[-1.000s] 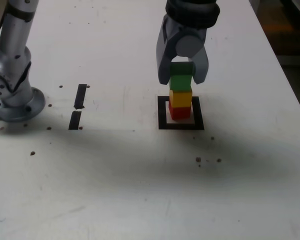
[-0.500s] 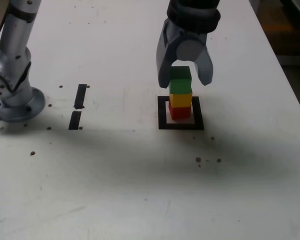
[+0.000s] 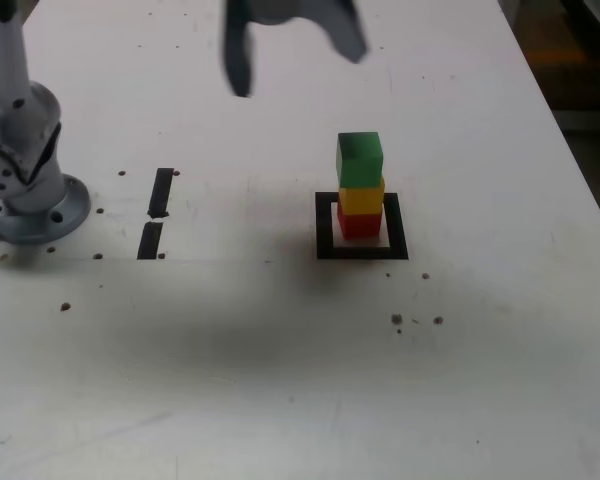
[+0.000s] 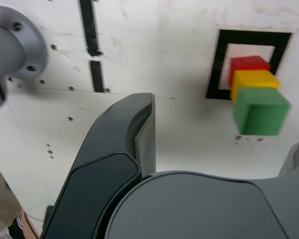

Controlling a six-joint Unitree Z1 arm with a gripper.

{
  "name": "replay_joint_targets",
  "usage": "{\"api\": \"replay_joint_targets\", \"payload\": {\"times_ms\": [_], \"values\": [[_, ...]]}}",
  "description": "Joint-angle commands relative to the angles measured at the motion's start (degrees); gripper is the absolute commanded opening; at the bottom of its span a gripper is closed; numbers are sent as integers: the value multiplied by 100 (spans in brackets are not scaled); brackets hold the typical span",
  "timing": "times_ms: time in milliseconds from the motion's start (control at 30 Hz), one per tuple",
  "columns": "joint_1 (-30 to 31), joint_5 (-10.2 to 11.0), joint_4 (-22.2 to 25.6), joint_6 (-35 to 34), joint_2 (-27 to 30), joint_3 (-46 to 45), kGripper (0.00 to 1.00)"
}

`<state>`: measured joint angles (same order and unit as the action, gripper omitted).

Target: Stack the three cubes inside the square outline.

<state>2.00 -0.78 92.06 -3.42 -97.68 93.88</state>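
The three cubes stand stacked inside the square outline (image 3: 361,253), a black tape frame: the red cube (image 3: 360,225) at the bottom, the yellow cube (image 3: 361,198) on it, the green cube (image 3: 359,160) on top, turned slightly. My gripper (image 3: 292,50) is blurred, high above the table and up toward the exterior view's left of the stack, open and empty. In the wrist view the stack shows beyond the fingers: green cube (image 4: 261,110), yellow cube (image 4: 254,82), red cube (image 4: 248,64), square outline (image 4: 217,64). The gripper (image 4: 224,124) touches none of them.
The arm's grey base (image 3: 20,190) stands at the exterior view's left. Two short black strips (image 3: 161,192) lie between it and the outline. Small dark specks dot the white table (image 3: 280,380). The table's edge runs along the exterior view's right.
The gripper opened off the green cube, then rose and swung away toward the exterior view's left. The stack stayed standing in the outline.
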Motion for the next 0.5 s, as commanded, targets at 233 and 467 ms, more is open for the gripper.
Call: {"api": "replay_joint_targets", "payload": {"times_ms": [233, 467], "values": [[-94, 198, -929, 262, 1130, -2683, 100], [-95, 164, -2160, 358, 1161, -4173, 100]]}}
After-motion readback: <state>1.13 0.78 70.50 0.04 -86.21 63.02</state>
